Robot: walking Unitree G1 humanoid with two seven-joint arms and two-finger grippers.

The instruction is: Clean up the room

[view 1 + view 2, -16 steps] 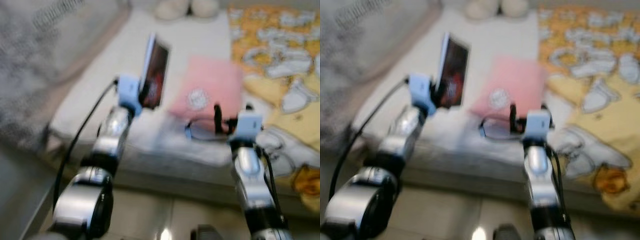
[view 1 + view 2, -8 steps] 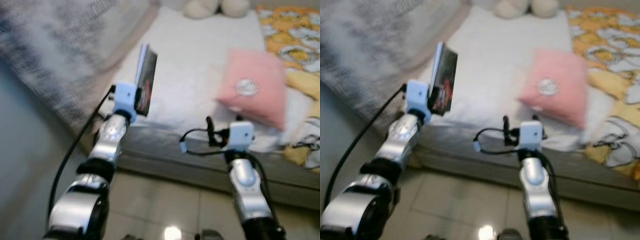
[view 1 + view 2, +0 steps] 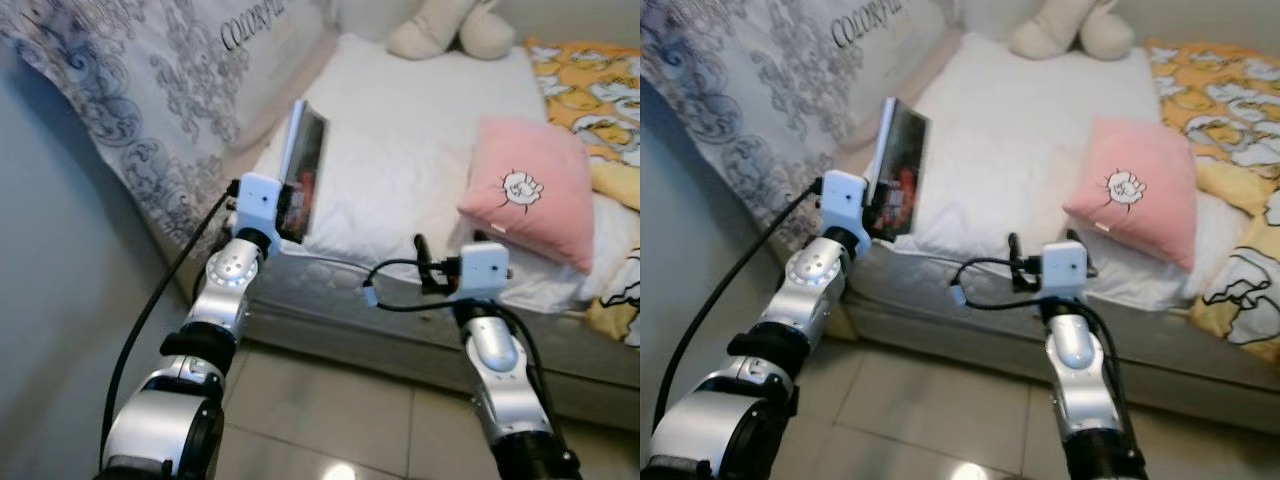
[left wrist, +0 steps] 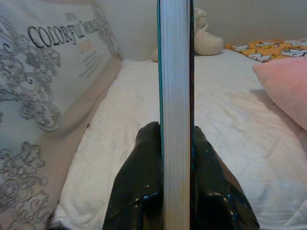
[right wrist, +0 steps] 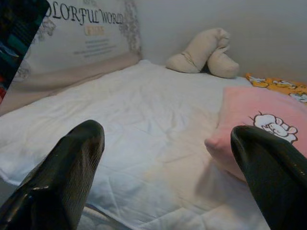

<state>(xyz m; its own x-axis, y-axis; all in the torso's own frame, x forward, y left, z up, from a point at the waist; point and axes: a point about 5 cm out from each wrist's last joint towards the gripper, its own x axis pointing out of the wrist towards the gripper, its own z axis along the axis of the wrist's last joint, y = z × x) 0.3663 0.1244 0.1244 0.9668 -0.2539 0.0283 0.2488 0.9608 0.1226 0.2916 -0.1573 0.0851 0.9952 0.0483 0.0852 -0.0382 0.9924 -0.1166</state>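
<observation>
Left gripper (image 4: 175, 158) fingers clamp thin dark-covered book (image 3: 300, 170) upright at white-sheeted bed's (image 3: 400, 170) 9 o'clock edge; right gripper (image 5: 168, 163) wide, empty; book unplaced, tidying early

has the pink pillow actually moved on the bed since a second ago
No. The pink pillow shifts in the picture, but so do the white mattress and plush toy, so the camera moved. It lies on the mattress beside the yellow blanket.

The large patterned cushion (image 4: 43, 72) against the wall bears dark capitals reading "COLORFUL WORLD"; the smaller lines printed beneath are too fine to read.
</observation>
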